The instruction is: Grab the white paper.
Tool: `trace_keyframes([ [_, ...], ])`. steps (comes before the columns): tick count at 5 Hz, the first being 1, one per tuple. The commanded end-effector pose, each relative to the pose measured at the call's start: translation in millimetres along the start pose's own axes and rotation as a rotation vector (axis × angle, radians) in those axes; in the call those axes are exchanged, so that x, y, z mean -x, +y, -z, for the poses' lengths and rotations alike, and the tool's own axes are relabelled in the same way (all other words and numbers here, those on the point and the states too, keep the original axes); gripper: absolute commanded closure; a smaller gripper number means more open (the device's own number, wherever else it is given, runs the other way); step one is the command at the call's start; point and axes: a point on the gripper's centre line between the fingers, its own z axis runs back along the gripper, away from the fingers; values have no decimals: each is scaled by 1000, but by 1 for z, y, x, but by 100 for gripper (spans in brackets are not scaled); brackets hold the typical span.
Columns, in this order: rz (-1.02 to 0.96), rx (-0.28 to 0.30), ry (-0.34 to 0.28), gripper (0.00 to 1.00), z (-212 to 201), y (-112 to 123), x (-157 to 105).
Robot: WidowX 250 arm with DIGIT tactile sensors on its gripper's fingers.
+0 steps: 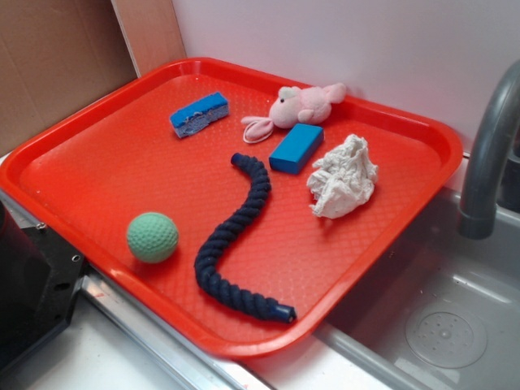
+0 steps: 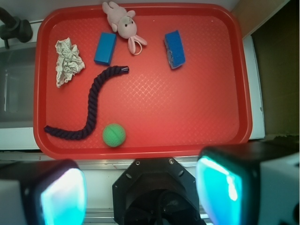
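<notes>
Paper (image 1: 343, 176): a crumpled wad near the tray's (image 1: 97, 175) sink-side edge, just beside the blue block (image 1: 296, 148) and close to the rope's (image 1: 240, 240) end. We see the gripper (image 2: 140, 192) spread wide, holding nothing, high up, midway between the sink-side edge and the opposite one. We judge two risks: a descent off-centre could catch the block or rope, and the fingers may only pinch a loose fold, so the wad slips.

Blue block (image 1: 296, 149) crowds the white paper (image 1: 343, 177); above lies open.
</notes>
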Motion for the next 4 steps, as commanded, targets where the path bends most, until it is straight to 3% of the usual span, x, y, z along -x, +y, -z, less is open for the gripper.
trace_keyframes([
  [1, 0, 0, 0, 0, 0, 0, 0],
  [2, 115, 52, 39, 0, 44, -36, -31],
  [3, 242, 90, -37, 0, 59, -81, -57],
  [4, 339, 172, -73, 0, 80, -114, -78],
])
